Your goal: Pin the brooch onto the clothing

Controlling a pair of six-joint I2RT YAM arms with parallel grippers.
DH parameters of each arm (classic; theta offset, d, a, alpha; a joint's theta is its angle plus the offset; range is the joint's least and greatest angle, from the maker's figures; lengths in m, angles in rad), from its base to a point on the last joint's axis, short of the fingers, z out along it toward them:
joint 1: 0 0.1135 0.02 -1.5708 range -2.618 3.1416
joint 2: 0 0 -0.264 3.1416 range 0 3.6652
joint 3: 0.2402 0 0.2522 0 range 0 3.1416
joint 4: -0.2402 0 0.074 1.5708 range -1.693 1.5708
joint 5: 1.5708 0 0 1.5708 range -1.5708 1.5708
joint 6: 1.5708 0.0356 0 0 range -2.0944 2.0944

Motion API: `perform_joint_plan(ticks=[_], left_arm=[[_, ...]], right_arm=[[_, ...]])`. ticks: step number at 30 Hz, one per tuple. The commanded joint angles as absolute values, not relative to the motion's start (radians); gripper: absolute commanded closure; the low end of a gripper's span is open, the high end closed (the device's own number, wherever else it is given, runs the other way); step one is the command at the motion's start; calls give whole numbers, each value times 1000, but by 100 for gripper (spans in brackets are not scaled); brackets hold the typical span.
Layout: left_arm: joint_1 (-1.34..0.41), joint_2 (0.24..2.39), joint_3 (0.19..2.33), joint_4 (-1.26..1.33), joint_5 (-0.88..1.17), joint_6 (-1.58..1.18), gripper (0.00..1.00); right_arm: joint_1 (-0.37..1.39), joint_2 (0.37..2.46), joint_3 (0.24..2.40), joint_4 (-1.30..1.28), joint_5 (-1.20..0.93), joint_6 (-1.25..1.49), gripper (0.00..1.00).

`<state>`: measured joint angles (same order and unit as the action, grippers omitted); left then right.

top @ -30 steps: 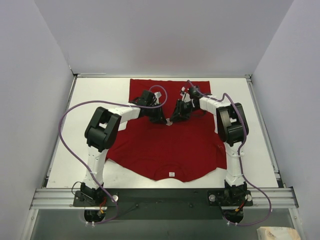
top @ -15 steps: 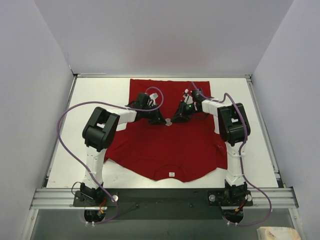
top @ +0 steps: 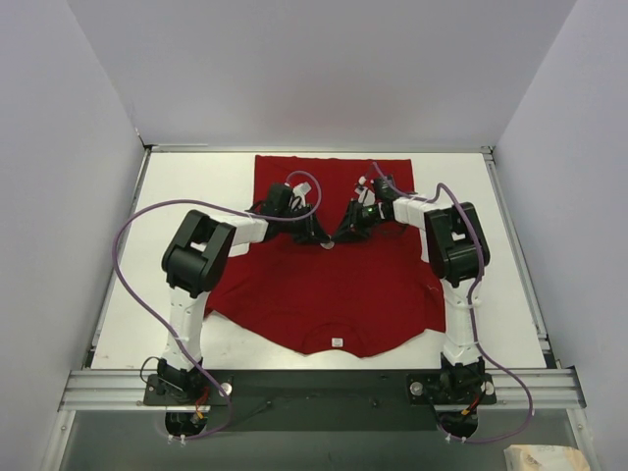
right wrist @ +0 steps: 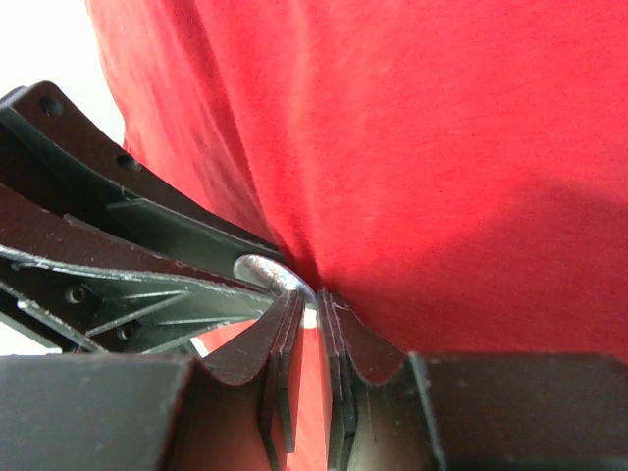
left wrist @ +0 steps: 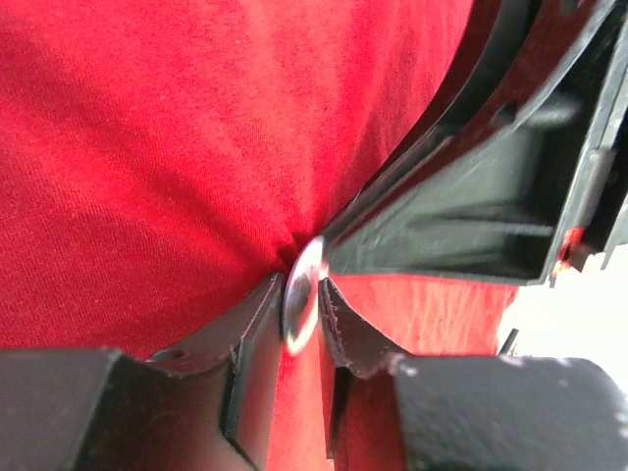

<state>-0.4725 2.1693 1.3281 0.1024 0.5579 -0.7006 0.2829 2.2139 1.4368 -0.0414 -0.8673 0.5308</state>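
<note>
The clothing, a red T-shirt (top: 324,294), lies flat on the white table with its small white collar label (top: 336,342) towards the arms. Both grippers meet tip to tip at the shirt's middle, over the brooch (top: 330,243), a small silver disc. The left wrist view has the brooch (left wrist: 306,280) edge-on between the tips of my left gripper (left wrist: 302,296), which is slightly open, with the fabric (left wrist: 147,147) puckered just behind. My right gripper (right wrist: 312,302) is nearly closed on the rim of the brooch (right wrist: 260,270) where the cloth bunches. The left gripper's black fingers (right wrist: 147,285) press in from the left.
White walls enclose the table (top: 118,294) on three sides. Purple cables (top: 128,245) loop from both arms above the shirt's sleeves. The arm bases stand on the metal rail (top: 314,385) at the near edge.
The right gripper has closed in on the brooch and the left one has opened a little. The left wrist has turned a little.
</note>
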Motion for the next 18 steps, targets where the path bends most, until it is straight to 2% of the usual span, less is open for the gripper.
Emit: perform_joint_plan(ticks=[1, 4, 12, 15, 18], left_arm=[[-488, 2172, 1330, 89, 525, -684, 68], [-489, 2169, 1333, 83, 520, -678, 69], [-485, 2108, 1319, 51, 508, -658, 82], [-474, 2065, 1299, 60, 514, -657, 88], [-453, 2022, 1267, 107, 541, -684, 91]], right_arm=[[307, 2175, 1430, -46, -926, 532, 86], [308, 2168, 1427, -44, -928, 531, 86], [301, 2117, 1427, -43, -910, 532, 84], [296, 2077, 1427, -43, -905, 534, 78], [290, 2028, 1420, -40, -902, 534, 66]])
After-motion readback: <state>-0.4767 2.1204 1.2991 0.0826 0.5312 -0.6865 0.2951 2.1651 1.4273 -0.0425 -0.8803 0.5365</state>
